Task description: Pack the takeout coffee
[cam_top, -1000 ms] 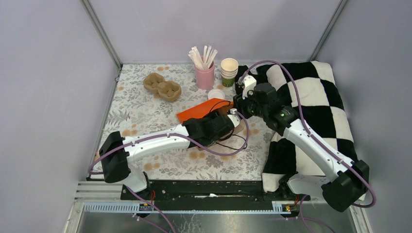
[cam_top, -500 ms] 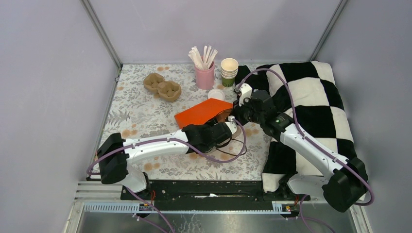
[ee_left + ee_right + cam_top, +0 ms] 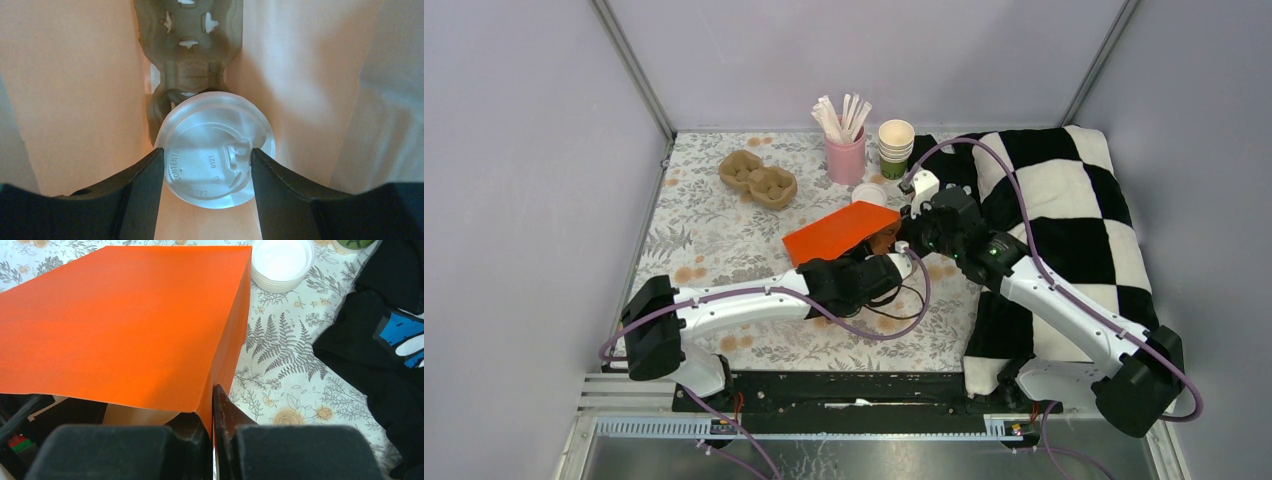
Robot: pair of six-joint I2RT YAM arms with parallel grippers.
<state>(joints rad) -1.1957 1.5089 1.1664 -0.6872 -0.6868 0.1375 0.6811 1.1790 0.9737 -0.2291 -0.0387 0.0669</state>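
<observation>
Left wrist view: item one, takeout coffee (image 3: 216, 140), seen from above so that only its round white lid (image 3: 200, 125) shows, with embossed lettering on top; the cup sides are hidden beneath. It is held by the left pincer (image 3: 206, 162), whose two dark fingers (image 3: 142, 190) press on opposite sides of it, closed to less than the lid's width. Location: inside the orange paper bag (image 3: 836, 230), whose lit walls rise on both sides. Beyond the lid, deeper in the bag, lies a brown pulp tray (image 3: 189, 35), its near end mostly hidden under the lid. Right wrist view: right pincer (image 3: 213, 407) pinched tight on the bag's near corner edge, with paper between its fingers. Top external view: the bag lies on its side on the floral table (image 3: 714, 240), with the left arm reaching into it. Also on the table: second pulp tray (image 3: 758, 178) at back left, pink cup of white sticks (image 3: 845, 155), stack of green paper cups (image 3: 895, 145) beside it, and a low pile of white lids (image 3: 282, 260) just beyond the bag. A black-and-white checked cloth (image 3: 1064, 200) covers the right side.
</observation>
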